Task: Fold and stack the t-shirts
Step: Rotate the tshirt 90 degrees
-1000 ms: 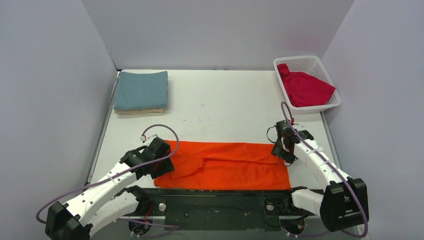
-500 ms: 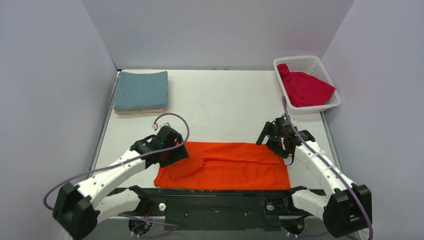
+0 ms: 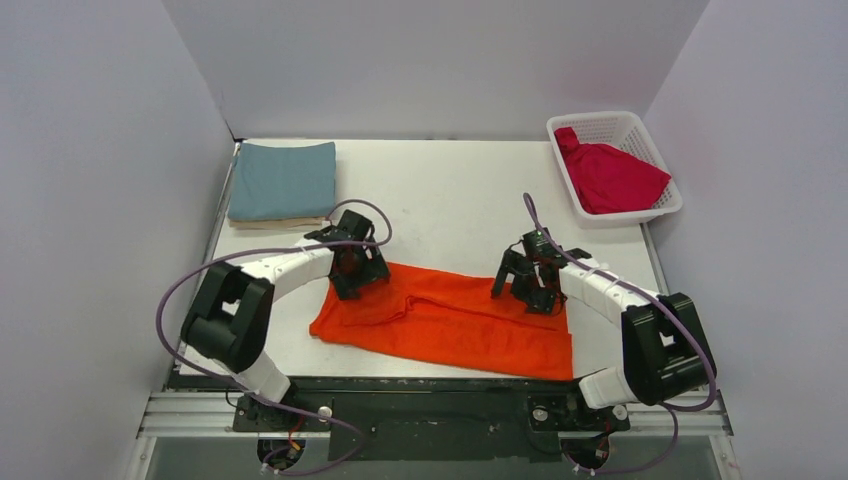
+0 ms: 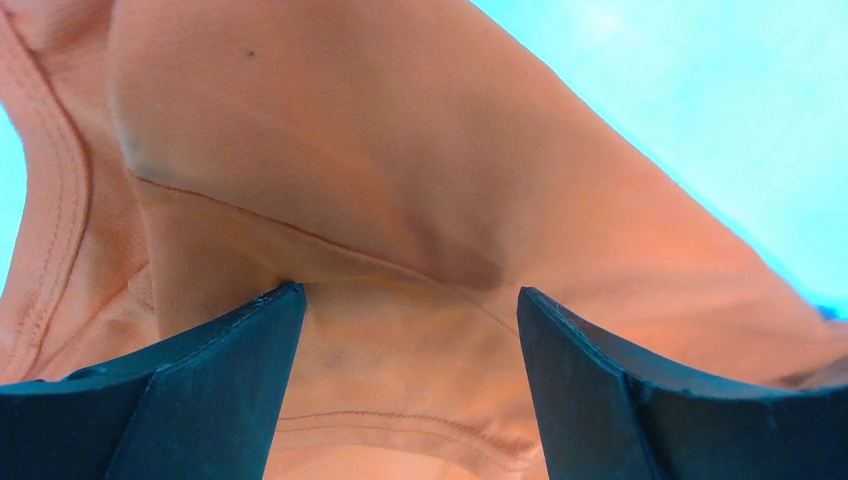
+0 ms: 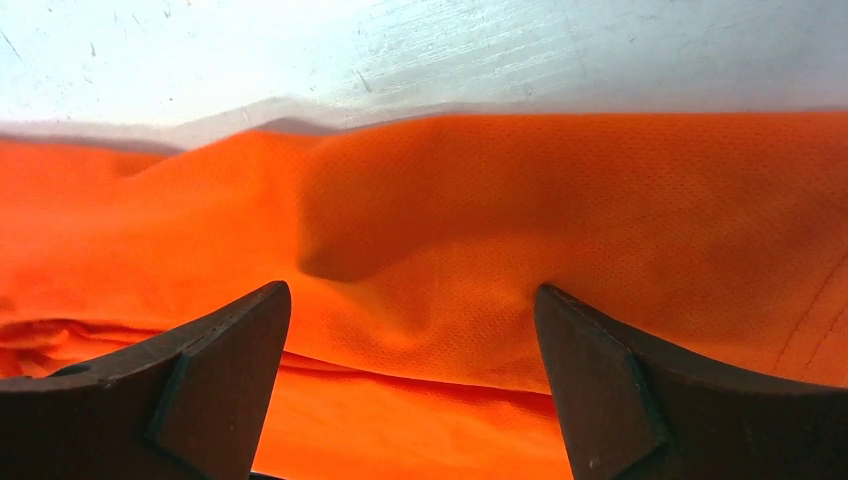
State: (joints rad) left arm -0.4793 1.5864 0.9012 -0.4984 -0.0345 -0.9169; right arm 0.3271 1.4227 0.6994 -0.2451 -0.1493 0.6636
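Squarely under left pincer (image 3: 347, 288), right pincer (image 3: 520, 290) — orange t-shirt (image 3: 450, 325), jaws wide.

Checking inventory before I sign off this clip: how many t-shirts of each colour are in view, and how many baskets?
Orange t-shirt: 1
Red t-shirt: 1
Teal-blue t-shirt: 1
Beige t-shirt: 1
White basket: 1
Total: 5
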